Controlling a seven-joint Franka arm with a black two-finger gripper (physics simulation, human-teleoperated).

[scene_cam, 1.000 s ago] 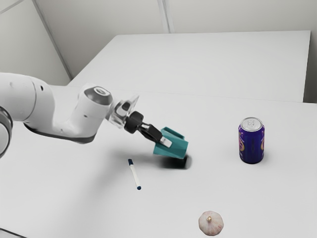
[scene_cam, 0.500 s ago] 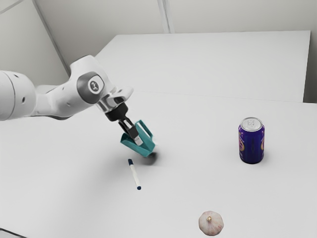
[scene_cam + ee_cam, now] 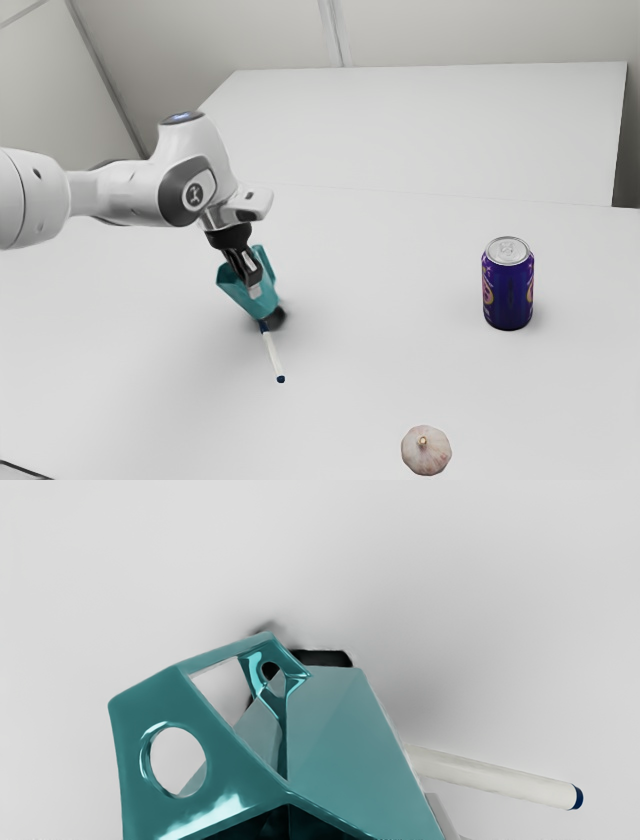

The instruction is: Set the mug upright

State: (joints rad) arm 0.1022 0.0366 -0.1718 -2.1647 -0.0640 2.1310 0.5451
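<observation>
The teal mug [image 3: 247, 291] is tilted in the exterior view, its opening facing up toward that view's left and its base low, above a dark shadow. My gripper [image 3: 254, 285] reaches down onto it and is shut on its wall. In the wrist view the faceted mug [image 3: 345, 730] shows its angular handle, with a round hole, and part of its dark opening. A fingertip's grey edge lies against the mug's side there.
A white marker [image 3: 273, 355] with dark blue ends lies close beside the mug, partly behind it in the wrist view [image 3: 495, 775]. A purple can [image 3: 508, 284] stands toward the exterior view's right. A garlic bulb [image 3: 426, 450] lies near that view's bottom edge.
My hand has carried the mug toward the exterior view's left, close to the marker, and has turned to point more steeply down. The mug has swung from nearly lying to a steeper tilt.
</observation>
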